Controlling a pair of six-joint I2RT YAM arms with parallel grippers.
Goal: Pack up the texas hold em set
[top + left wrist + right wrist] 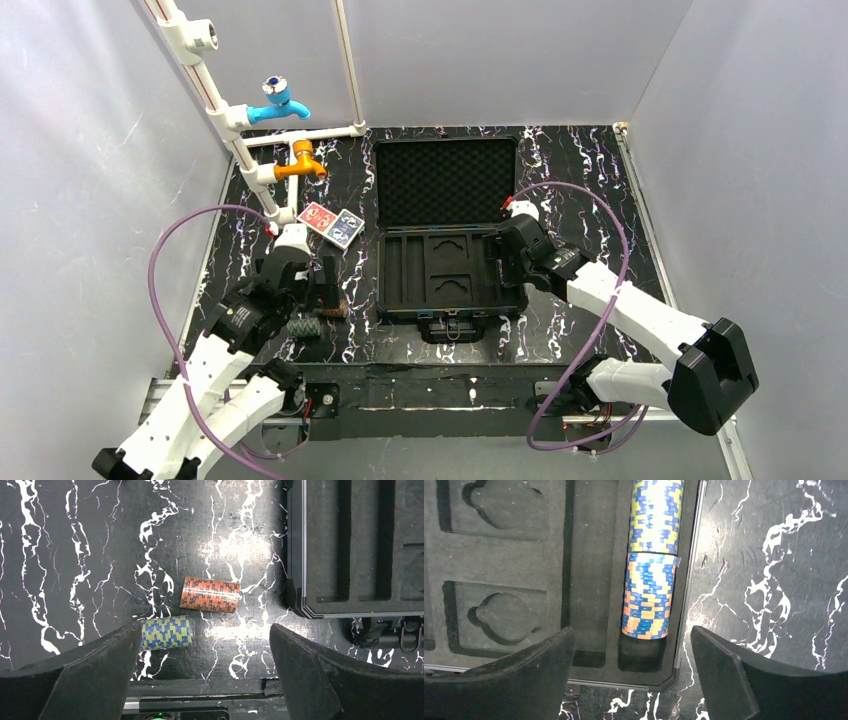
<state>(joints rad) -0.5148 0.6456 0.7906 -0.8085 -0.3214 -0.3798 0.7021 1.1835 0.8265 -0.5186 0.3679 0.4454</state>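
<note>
The black briefcase (398, 300) lies open mid-table, its foam lid (445, 180) standing up behind it. In its rightmost tray slot lie a blue-and-yellow chip roll (656, 515) and a blue-and-orange chip roll (649, 597), end to end. My right gripper (631, 650) hovers open just above the near end of that slot, holding nothing. My left gripper (206, 650) is open above the table left of the case (350, 555). An orange-and-black chip roll (210, 594) and a blue-and-yellow roll (165, 633) lie below it. Red (316, 217) and blue (346, 228) card decks sit farther back.
White pipes with a blue tap (280, 100) and an orange tap (298, 165) stand at the back left. White walls enclose the marbled black table (570, 150). Purple cables (160, 260) loop beside both arms.
</note>
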